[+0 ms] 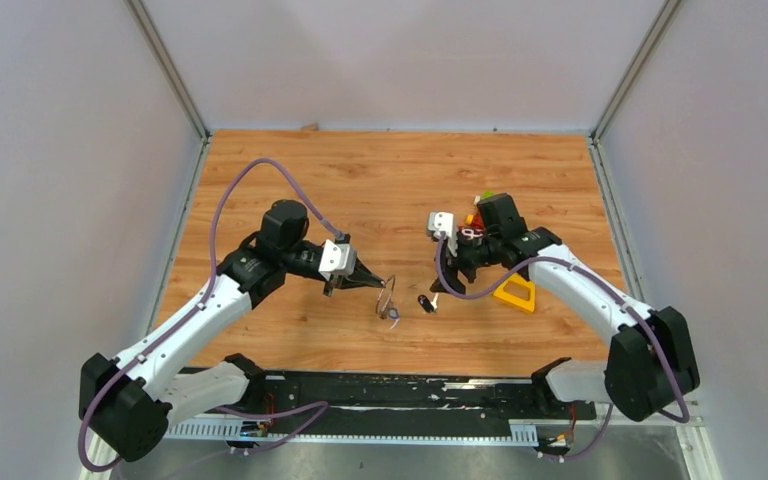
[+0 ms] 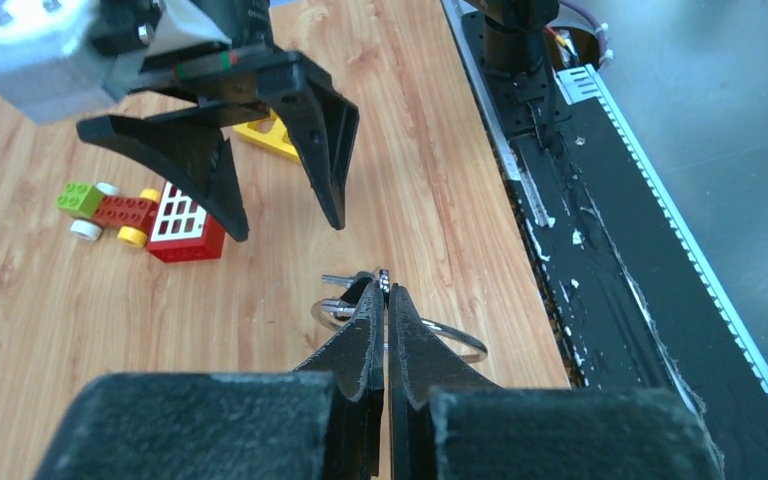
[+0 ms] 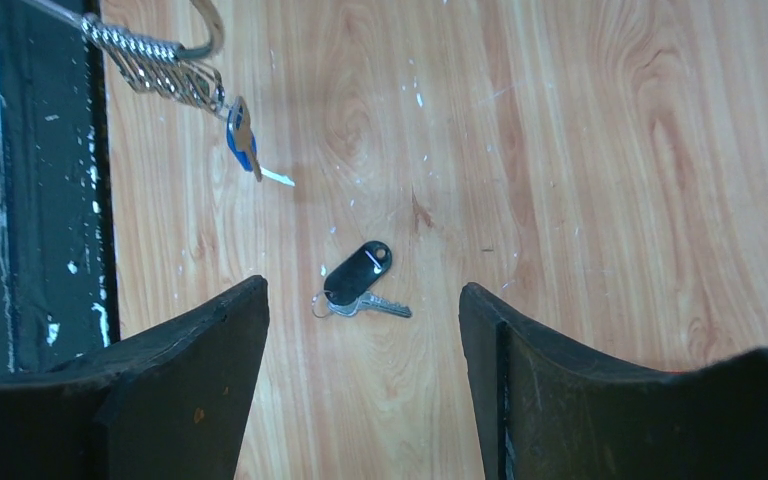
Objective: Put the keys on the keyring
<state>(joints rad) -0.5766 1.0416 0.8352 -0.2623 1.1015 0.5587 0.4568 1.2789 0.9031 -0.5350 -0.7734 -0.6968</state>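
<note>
While the left gripper pinches the wire keyring, the right gripper gapes empty.

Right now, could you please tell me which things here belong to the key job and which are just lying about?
Job: silver key with black tag; keyring, clamped in the left gripper; open right gripper.
Lying about: yellow triangular frame; toy brick car; red block with white grille.

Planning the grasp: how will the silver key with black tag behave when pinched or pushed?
The key lies flat on the smooth table, so it probably slides, not rolls. It looks stiff and light; its thin profile may make pinching awkward.
</note>
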